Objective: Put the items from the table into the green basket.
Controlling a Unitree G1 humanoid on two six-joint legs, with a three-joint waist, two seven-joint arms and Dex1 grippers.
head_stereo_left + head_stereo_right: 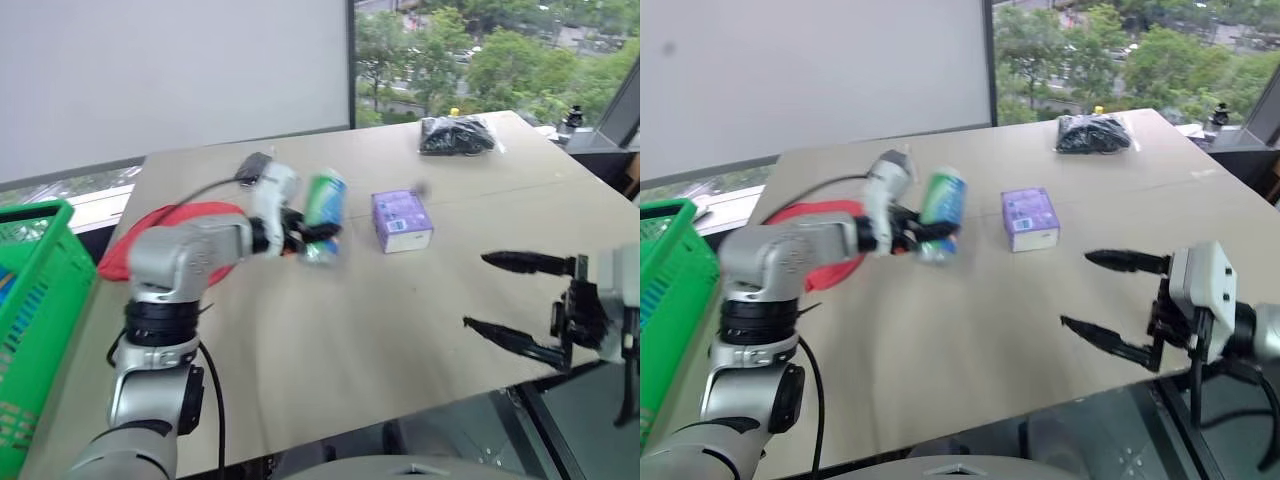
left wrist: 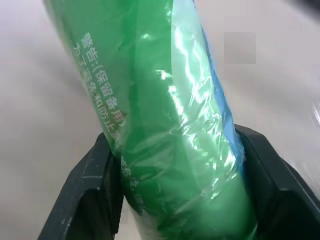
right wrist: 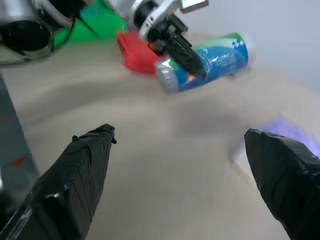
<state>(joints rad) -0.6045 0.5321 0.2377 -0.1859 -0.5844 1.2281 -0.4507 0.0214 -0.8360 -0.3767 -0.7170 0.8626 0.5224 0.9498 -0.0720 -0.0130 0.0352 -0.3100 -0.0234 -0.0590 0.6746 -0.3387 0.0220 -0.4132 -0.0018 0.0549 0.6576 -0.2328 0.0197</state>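
My left gripper is shut on the green-blue can, holding it tilted above the table. In the left wrist view, both black fingers press the can's plastic-wrapped side. The red pouch lies flat behind my left arm. To the can's right sits the small purple box. A black bundle in a clear bag lies at the far right of the table. The green basket stands off the table's left edge. My right gripper hovers open and empty over the near right of the table.
A window with trees outside runs behind the table's far right corner. The table's front edge lies just below my right gripper. A black cable hangs along my left arm.
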